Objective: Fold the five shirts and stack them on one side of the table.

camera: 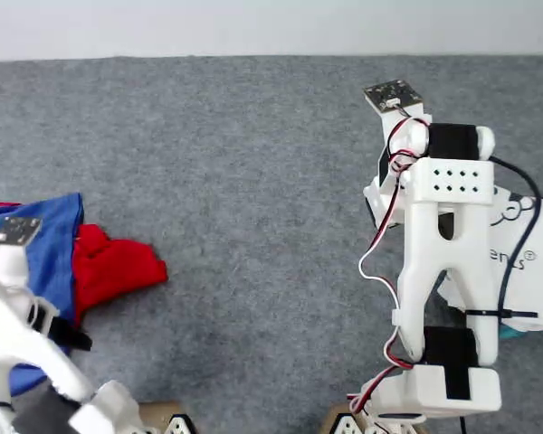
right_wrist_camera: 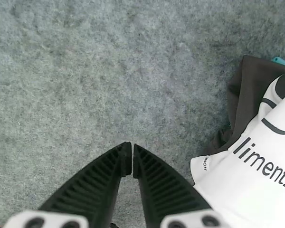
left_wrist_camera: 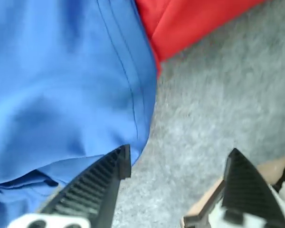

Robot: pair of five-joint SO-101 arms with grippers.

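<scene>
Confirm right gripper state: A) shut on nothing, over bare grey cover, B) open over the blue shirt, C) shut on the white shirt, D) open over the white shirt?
A: the right gripper has its fingertips meeting with nothing between them over the grey table cover, and the white shirt lies off to one side.

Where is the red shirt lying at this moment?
In the high view the red shirt lies at the left side of the table, partly under the blue shirt, sticking out toward the middle.

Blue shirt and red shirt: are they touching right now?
Touching. The left wrist view shows the blue shirt overlapping the red shirt along its edge, with no gap between them.
</scene>
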